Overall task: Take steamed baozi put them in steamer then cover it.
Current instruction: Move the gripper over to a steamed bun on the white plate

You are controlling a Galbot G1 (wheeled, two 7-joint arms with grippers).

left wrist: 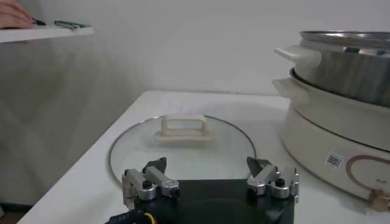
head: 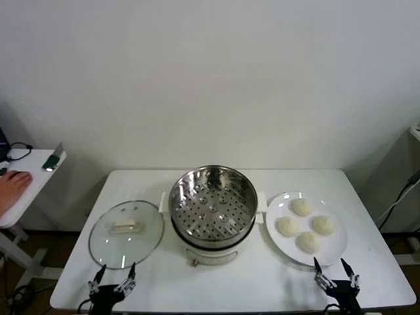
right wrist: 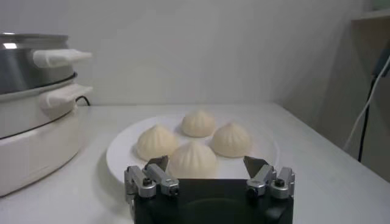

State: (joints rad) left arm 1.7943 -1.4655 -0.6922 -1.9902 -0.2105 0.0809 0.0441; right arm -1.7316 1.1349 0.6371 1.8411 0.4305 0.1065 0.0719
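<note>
We see left gripper (head: pixel 113 278) low at table's near edge, jaws apart, before clear glass lid (head: pixel 126 232) | right gripper (head: pixel 334 271) likewise, empty, before four creamy-white buns (head: pixel 306 225) on white plate (head: pixel 336 248) | shiny steel steamer (head: pixel 213 203) uncovered between

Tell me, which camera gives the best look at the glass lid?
The head view: it looks down on the whole round glass lid lying flat on the table left of the steamer. The left wrist view shows the lid low and close, handle clear, near edge hidden. The right wrist view misses it.
</note>
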